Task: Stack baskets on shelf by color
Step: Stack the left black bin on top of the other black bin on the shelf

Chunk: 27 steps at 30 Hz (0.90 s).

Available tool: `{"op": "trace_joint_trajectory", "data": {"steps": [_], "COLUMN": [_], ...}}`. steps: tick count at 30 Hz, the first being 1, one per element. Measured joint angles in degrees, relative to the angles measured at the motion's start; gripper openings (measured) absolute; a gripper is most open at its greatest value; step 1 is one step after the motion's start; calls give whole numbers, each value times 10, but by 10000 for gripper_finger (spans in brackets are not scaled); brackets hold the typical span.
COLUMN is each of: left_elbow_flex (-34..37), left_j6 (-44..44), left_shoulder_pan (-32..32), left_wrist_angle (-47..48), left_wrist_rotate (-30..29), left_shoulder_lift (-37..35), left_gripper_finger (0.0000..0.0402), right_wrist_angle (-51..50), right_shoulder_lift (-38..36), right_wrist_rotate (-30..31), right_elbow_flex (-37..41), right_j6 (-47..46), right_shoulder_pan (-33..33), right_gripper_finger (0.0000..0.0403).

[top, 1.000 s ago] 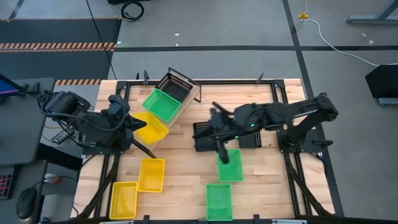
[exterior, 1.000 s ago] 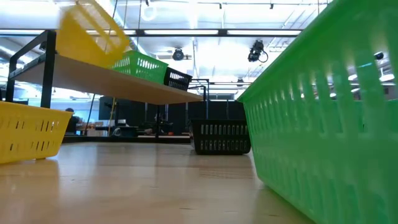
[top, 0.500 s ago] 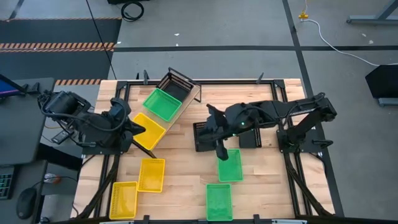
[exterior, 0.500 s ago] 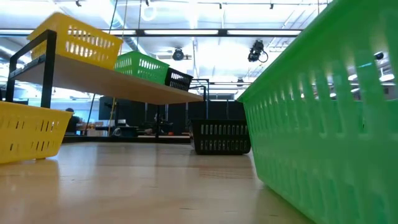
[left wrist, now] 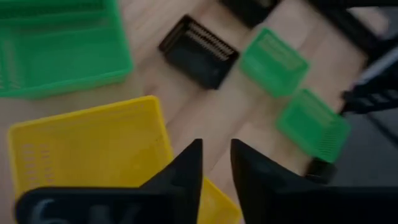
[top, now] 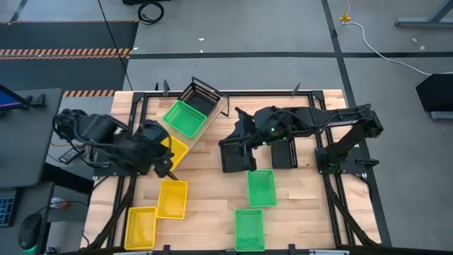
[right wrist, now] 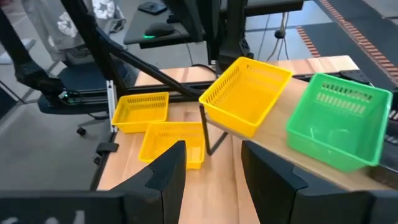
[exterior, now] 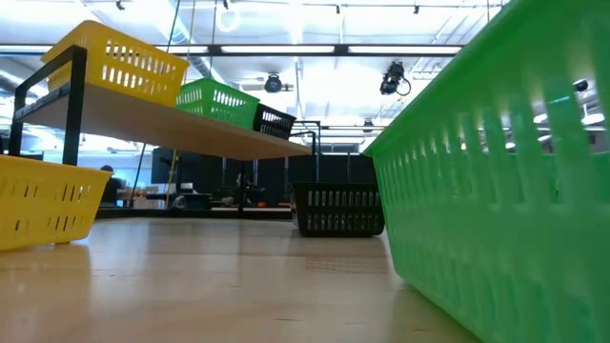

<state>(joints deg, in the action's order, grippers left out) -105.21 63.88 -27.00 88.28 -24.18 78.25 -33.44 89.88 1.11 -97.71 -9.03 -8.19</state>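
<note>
The desk (top: 212,198) is light wood planks, edged by a black frame (top: 333,205). Around it lies grey floor (top: 248,71). A striped hazard strip (top: 64,52) runs across the floor at far left, with a coiled black cable (top: 149,10) beyond it and a white cable (top: 382,46) at far right. Left of the desk, a mouse (top: 31,230) sits on a dark surface. In the low view, ceiling lights (exterior: 334,48) run across the room behind. In the right wrist view, a person's grey sleeve (right wrist: 68,25) shows by a wheeled chair (right wrist: 68,93).
</note>
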Motion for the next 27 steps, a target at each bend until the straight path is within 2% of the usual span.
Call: {"op": "trace_joint_trajectory", "data": {"steps": [4, 10, 14, 16, 19, 22, 27], "left_elbow_flex": [0, 0, 0, 0, 0, 0, 0], "left_j6": [0, -15, -115, -176, -234, -278, -374], "left_shoulder_pan": [22, 60, 92, 115, 155, 194, 220], "left_wrist_angle": [4, 3, 19, 16, 17, 16, -44], "left_wrist_rotate": [5, 8, 22, 20, 22, 36, 70], "left_shoulder_lift": [19, 47, 70, 80, 83, 84, 82], "left_gripper_finger": [140, 177, 183, 183, 180, 174, 165], "right_wrist_angle": [-10, -72, -135, -165, -201, -215, -258], "right_shoulder_lift": [-17, -40, -43, -40, -37, -37, -38], "right_wrist_rotate": [-38, -42, -31, -8, 22, 25, 28], "right_elbow_flex": [0, 0, 0, 0, 0, 0, 11], "right_j6": [-12, -16, -42, -44, -100, -144, -157], "right_shoulder_pan": [17, 31, 43, 48, 52, 53, 32], "right_gripper_finger": [162, 162, 162, 162, 162, 162, 162]}}
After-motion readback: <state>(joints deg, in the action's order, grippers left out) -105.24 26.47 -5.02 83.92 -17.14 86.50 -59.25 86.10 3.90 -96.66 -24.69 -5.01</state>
